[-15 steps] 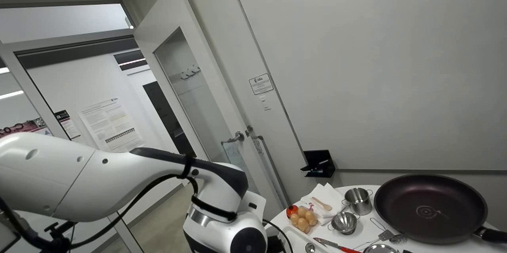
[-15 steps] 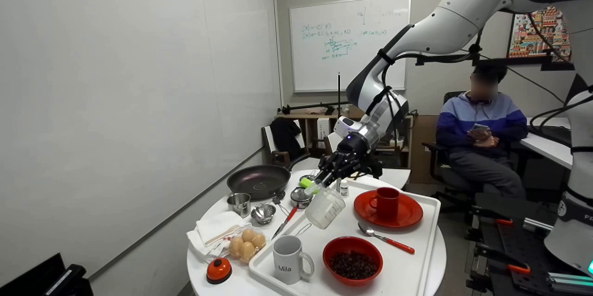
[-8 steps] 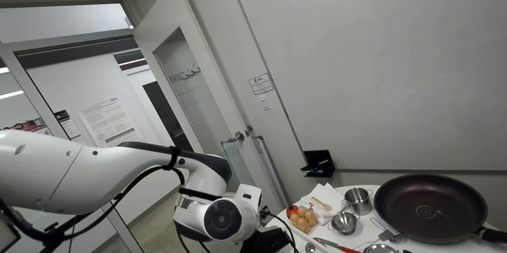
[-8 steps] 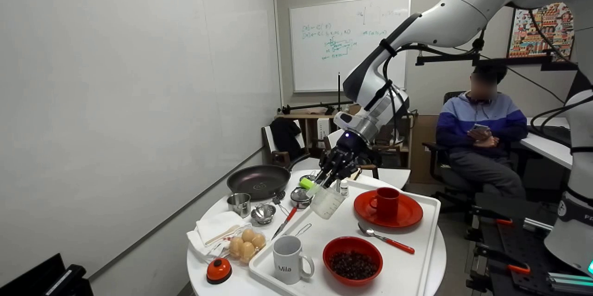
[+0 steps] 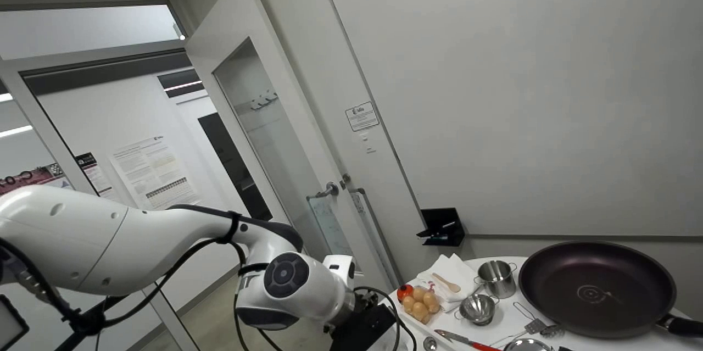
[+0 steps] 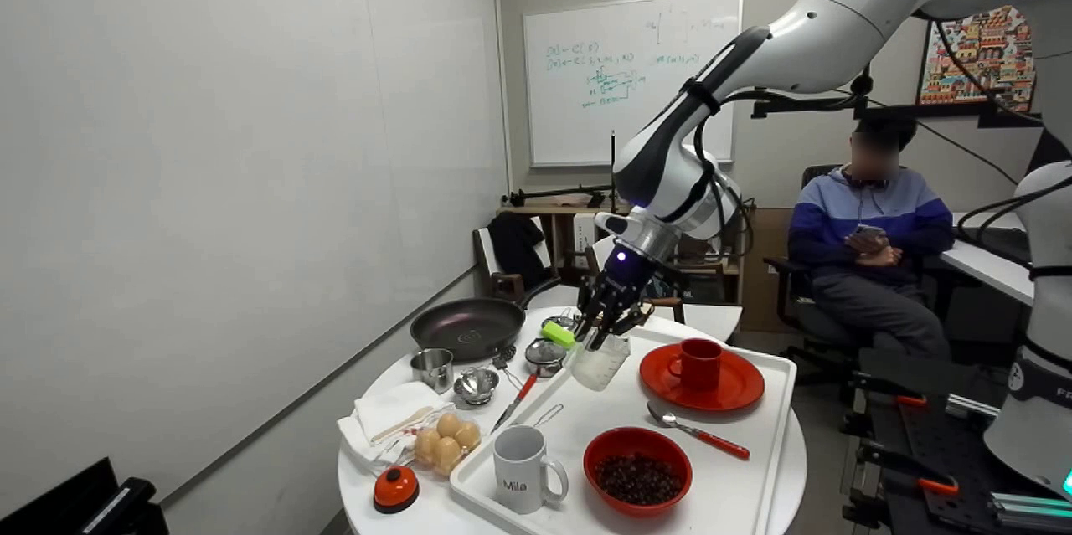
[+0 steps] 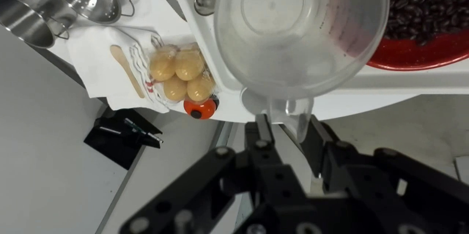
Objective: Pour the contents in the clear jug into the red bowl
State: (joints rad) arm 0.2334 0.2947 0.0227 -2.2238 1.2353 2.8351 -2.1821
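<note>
The clear jug point(image 6: 598, 366) hangs tilted above the white tray, behind the red bowl point(image 6: 638, 506) in that exterior view. My gripper point(image 7: 288, 119) is shut on the jug's handle point(image 7: 291, 111), a finger on either side. Looking down into the jug point(image 7: 273, 3) in the wrist view, I see its bare bottom and no beans. Dark beans point(image 6: 641, 478) lie in the red bowl, which shows beyond the jug's right side in the wrist view. In an exterior view the robot's wrist point(image 5: 307, 288) is seen, while the fingers fall below the frame.
On the tray point(image 6: 758, 510) stand a grey mug point(image 6: 521, 476), a red mug point(image 6: 699, 367) on a red plate point(image 6: 745, 393), and a red-handled spoon point(image 6: 712, 439). Eggs point(image 6: 446, 440), a red bell point(image 6: 395, 489), a colander point(image 6: 476, 385), a pot point(image 6: 433, 370) and a large pan point(image 6: 469, 330) sit alongside.
My wrist has rolled and the arm has shifted a little. The jug has turned with it and moved slightly up and to the right in an exterior view, still gripped.
</note>
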